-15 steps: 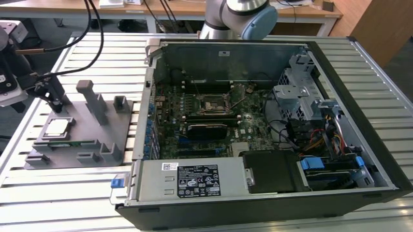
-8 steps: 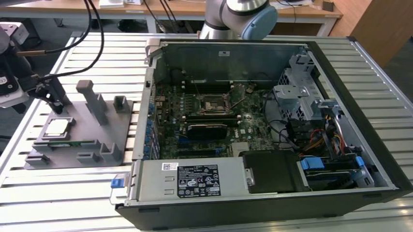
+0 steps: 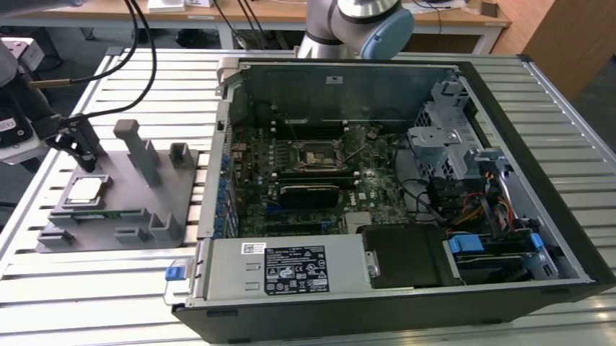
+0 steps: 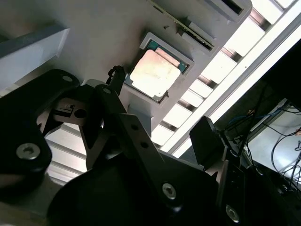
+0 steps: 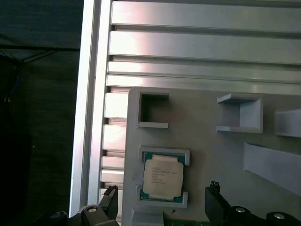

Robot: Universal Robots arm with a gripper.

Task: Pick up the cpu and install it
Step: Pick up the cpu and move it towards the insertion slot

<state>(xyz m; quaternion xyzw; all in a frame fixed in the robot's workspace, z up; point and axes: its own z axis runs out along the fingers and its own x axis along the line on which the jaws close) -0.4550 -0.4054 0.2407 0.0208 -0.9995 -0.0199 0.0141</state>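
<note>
Gripper (image 5: 162, 188) fingers are spread apart with nothing between them. In both wrist views I see one dark fingertip on either side of the cpu (image 5: 162, 176), above it and, as far as I can judge, not touching it. Working from the biggest item down, the open computer case (image 3: 500, 94) fills the middle of the slatted metal surface (image 3: 115, 288) in the exterior view, with the bare processor socket (image 3: 313, 155) near the middle of its board. The grey tray (image 3: 97, 234) lies on the surface at 9 o'clock from the case. The cpu sits in a shallow pocket on the tray's own 9 o'clock side, well apart from the socket. It lies flat with its silver lid up and a thin green edge showing around it. It is so close to square that I cannot call a long axis. Its sides run in line with the tray's edges, and two raised lips hold it on opposite sides. My main worry is those lips: if the fingers come down slightly off line, I'd expect them to land on plastic rather than on the chip's edges. An uneven squeeze on so thin an edge could tip the cpu or let it slip out. A chip carried crooked could also seat badly in the socket and damage its contacts.
</note>
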